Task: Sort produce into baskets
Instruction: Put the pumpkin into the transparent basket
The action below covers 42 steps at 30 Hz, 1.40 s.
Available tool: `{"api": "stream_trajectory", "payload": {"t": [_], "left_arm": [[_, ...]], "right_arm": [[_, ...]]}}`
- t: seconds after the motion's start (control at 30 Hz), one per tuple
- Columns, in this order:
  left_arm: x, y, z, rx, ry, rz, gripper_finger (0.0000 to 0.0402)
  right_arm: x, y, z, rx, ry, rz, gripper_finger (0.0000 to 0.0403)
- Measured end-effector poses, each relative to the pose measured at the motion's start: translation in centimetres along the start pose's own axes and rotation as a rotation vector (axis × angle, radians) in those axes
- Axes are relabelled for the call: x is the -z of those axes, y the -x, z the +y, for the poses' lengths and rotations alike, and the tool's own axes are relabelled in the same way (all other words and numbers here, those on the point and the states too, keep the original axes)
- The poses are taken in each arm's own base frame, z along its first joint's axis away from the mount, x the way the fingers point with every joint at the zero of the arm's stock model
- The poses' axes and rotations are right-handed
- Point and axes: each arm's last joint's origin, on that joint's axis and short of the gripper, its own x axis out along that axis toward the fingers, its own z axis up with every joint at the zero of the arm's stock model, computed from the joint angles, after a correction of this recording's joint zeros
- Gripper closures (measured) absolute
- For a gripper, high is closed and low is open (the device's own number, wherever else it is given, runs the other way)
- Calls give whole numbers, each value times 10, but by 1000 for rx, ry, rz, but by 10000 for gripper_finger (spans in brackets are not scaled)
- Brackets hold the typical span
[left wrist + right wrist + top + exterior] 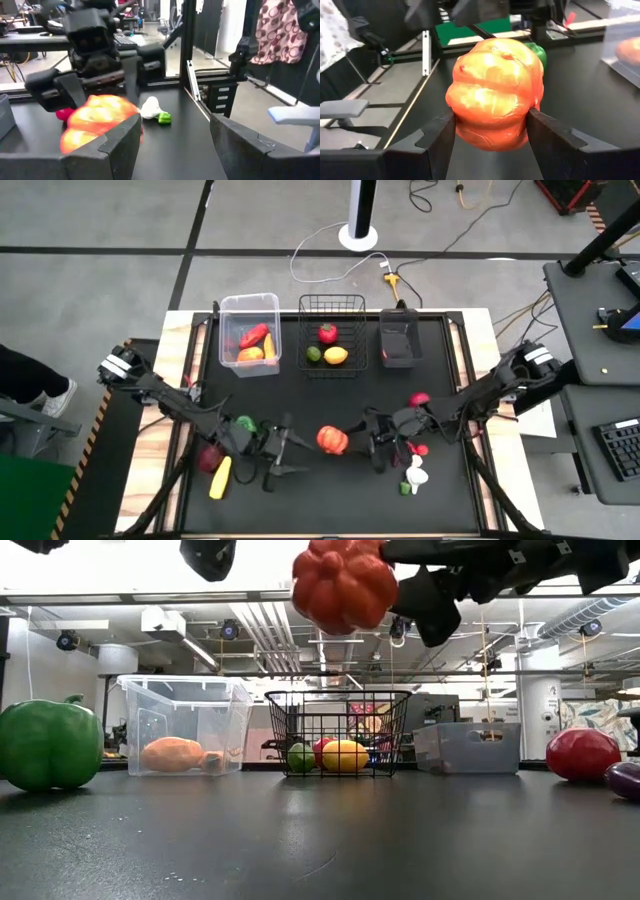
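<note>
My right gripper is shut on an orange toy pepper, held high above the table in the low view. My left gripper is open and empty, just left of the pepper and facing it; the pepper shows beyond its fingers. The clear tub, the wire basket and the dark bin stand in a row at the far edge. A green pepper, a red piece and a yellow piece lie by the left arm. My right gripper pinches the orange pepper by its two opposite sides between its two fingers. The fingers lie about level and come from the table's right. The pepper is lifted clear of the table, and most of it stands out past the fingertips.
The tub holds red and orange pieces; the wire basket holds red, green and yellow pieces. A red piece, a small red piece and a white and green piece lie near the right arm.
</note>
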Motion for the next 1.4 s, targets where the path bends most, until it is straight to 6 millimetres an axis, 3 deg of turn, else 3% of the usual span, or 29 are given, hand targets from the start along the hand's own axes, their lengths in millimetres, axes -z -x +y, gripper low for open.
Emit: {"api": "stream_trajectory", "payload": {"t": [0.37, 0.6, 0.87, 1.4], "left_arm": [[-6, 9, 3, -6, 59, -14, 176], [6, 15, 12, -101, 106, 14, 134], [3, 15, 11, -91, 102, -15, 97], [13, 6, 6, -60, 119, 30, 92]], "right_arm": [[7, -13, 11, -70, 26, -78, 182], [1, -19, 22, -111, 116, -97, 182], [-3, -26, 23, -106, 148, -100, 182], [-2, -26, 23, -104, 149, -90, 182]]}}
